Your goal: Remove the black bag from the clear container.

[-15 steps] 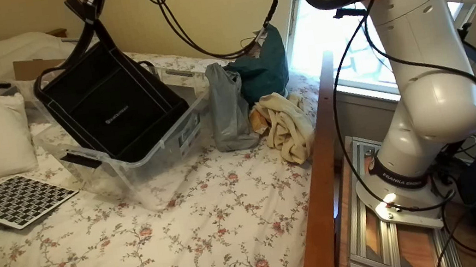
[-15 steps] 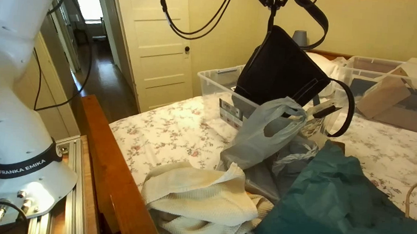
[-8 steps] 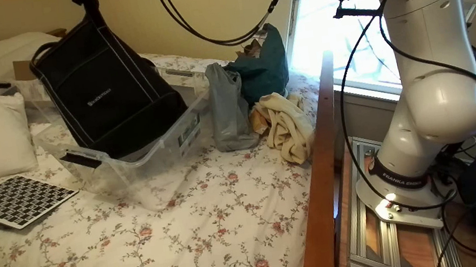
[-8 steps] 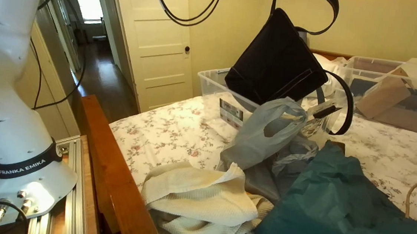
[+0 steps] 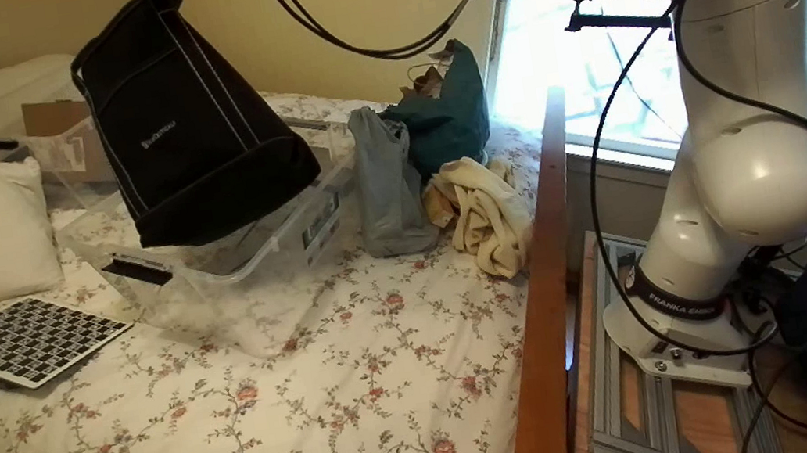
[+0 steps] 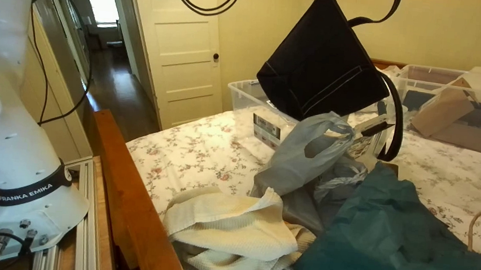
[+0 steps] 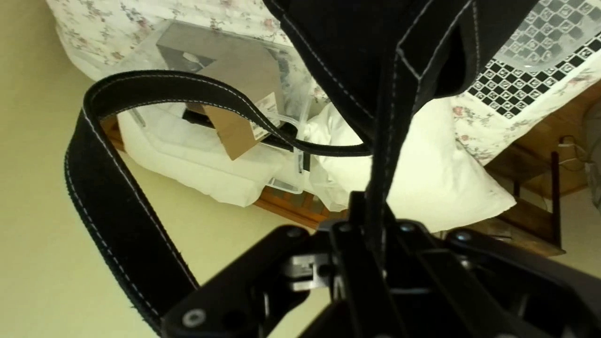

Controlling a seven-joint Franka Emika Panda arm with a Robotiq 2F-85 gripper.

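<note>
While the black bag (image 5: 196,129) dangles tilted below the pincer (image 7: 371,213), the job looks more than half won! The pincer is clamped on a strap (image 7: 387,141), a loose loop (image 7: 117,211) curling beside it. So the grab is done, and the lift, I'd say, nearly so: further under the pincer sits the clear tub (image 5: 224,299), the bag's bottom looking about level with its edge, and whether the lowest corner is fully out I can't tell. Watch that long handle (image 6: 397,117) drooping low by the tub's end; it could snag! Left to do, by my reckoning: more height, a swing away from the tub and the grey carrier bag (image 6: 298,161) beside it, then a landing on the bed (image 5: 364,398).
</note>
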